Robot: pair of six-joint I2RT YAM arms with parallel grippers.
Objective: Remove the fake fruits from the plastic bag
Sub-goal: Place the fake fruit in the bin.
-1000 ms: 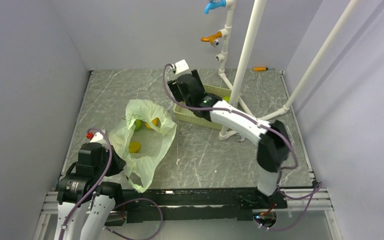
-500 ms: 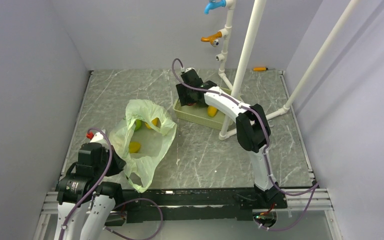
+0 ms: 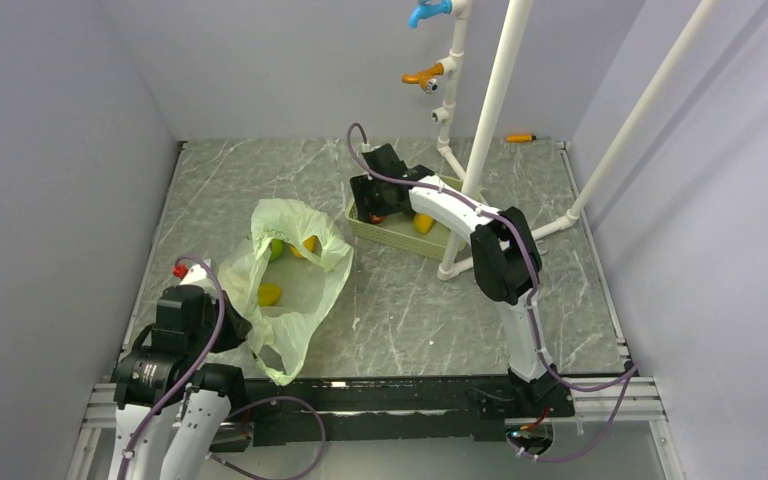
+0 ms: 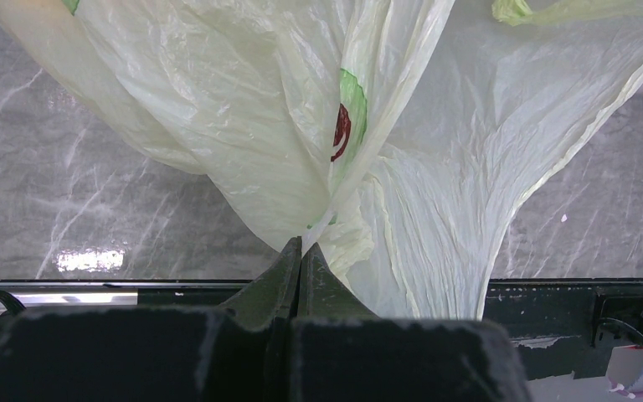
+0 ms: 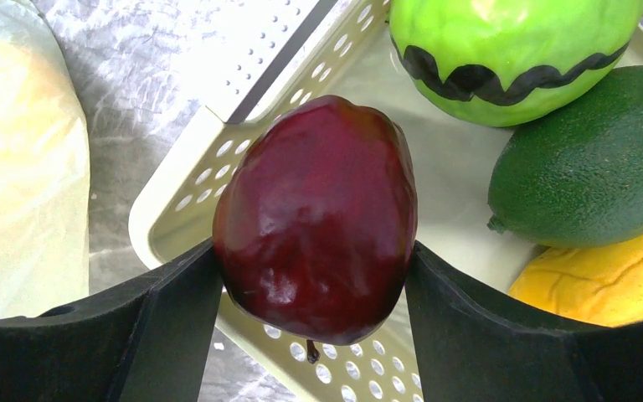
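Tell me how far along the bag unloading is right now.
Done: the green zigzag-banded fruit and a yellow fruit lie in the beige tray. In hand: the right gripper is shut on the maroon fruit at the tray's corner, while the left gripper pinches the plastic bag by its edge. Left: three fruits show in the bag from above, one green and two yellow.

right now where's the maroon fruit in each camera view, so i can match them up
Top external: maroon fruit, a small reddish patch under the right gripper, at the left end of the beige tray.
Left wrist: not in it; only the plastic bag shows.
Right wrist: centre frame, held in that gripper above the tray's corner.
Shared landmark: the beige tray.
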